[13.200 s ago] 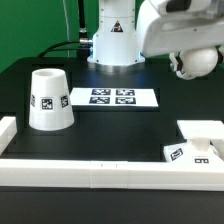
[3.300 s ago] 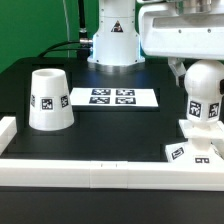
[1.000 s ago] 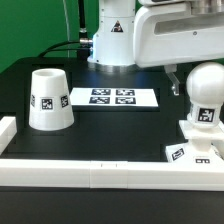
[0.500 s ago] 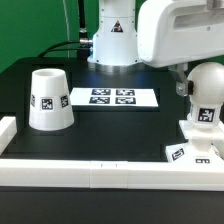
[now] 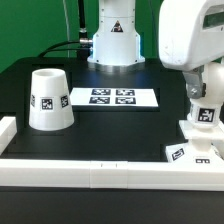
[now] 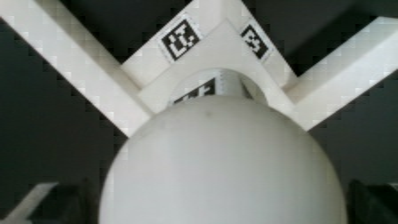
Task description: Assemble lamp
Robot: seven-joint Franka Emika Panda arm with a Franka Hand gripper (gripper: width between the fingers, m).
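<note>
bulb upright on base, exterior view's right; shade well apart, left. gripper around bulb, clamped or loose: cannot tell. advice: keep bulb vertical, screw in with repeated turns.

one shade, one bulb, one base

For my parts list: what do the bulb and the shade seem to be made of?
The bulb looks like hard white plastic, smooth and matte: even shading, no sharp glare. The shade seems the same opaque white plastic, with a thick wall visible at its rim.
</note>
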